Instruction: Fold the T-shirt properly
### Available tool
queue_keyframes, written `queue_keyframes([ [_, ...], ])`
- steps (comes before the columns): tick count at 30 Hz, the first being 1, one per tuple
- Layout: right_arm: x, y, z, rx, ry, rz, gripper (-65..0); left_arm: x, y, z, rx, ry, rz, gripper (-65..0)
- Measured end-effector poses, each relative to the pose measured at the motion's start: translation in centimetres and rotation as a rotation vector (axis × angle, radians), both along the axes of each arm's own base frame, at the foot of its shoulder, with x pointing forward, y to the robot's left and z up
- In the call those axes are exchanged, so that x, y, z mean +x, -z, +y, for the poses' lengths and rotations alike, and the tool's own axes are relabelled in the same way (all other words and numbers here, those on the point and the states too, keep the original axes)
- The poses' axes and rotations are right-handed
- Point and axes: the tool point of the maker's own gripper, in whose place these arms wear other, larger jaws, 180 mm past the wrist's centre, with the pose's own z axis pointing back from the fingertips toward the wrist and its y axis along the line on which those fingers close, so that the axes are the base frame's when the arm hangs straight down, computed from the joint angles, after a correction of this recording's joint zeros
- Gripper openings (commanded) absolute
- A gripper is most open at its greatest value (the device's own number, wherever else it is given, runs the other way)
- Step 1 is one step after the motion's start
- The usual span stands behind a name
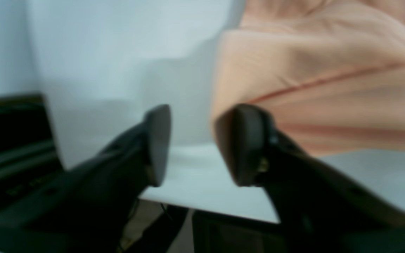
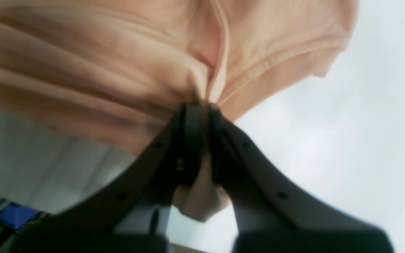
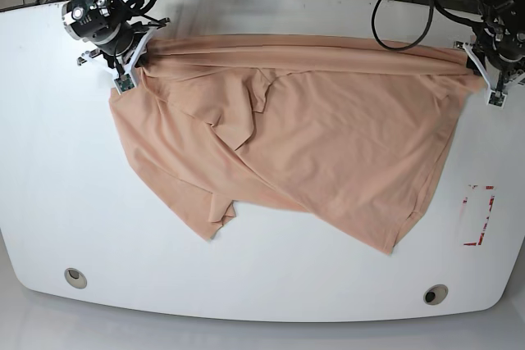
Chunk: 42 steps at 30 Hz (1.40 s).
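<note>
Plain peach T-shirt (image 3: 328, 129), red table marking (image 3: 478, 215)

Two black arms, upper left and upper right of the base view, each ending in a gripper with white plates. Left gripper (image 1: 192, 144): matte black fingers (image 1: 158, 144) with flat, rounded oval pads, a brass-coloured screw beside the right-hand pad. Right gripper (image 2: 202, 116): black curved fingers (image 2: 192, 140) studded with small dark screw holes, black body behind them at the bottom of the frame. Black cables (image 3: 402, 2) looping at the top right of the base view, a yellow cable at the top left.
</note>
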Motion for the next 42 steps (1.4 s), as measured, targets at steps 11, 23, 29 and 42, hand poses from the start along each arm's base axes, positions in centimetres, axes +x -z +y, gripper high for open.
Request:
queue_keyframes([
  [11,0.4,-0.2,-0.1,-0.006,0.001,-0.008,-65.0,-0.8,0.6,-1.0,-0.089,-0.028,0.042,-29.9],
  [23,0.9,-0.4,-0.1,-0.006,0.001,-0.022,-65.0,-2.7,0.3,-1.1,-0.194,0.006,0.084,-29.9],
  [29,0.9,-0.4,-0.2,-0.010,0.002,-0.019,-65.0,-1.8,-0.7,-1.9,-0.268,0.052,0.033,-29.9],
  [42,0.8,-0.1,0.8,0.021,0.017,-0.020,-65.0,1.4,-3.0,-1.7,-0.315,0.046,-0.101,-29.7],
])
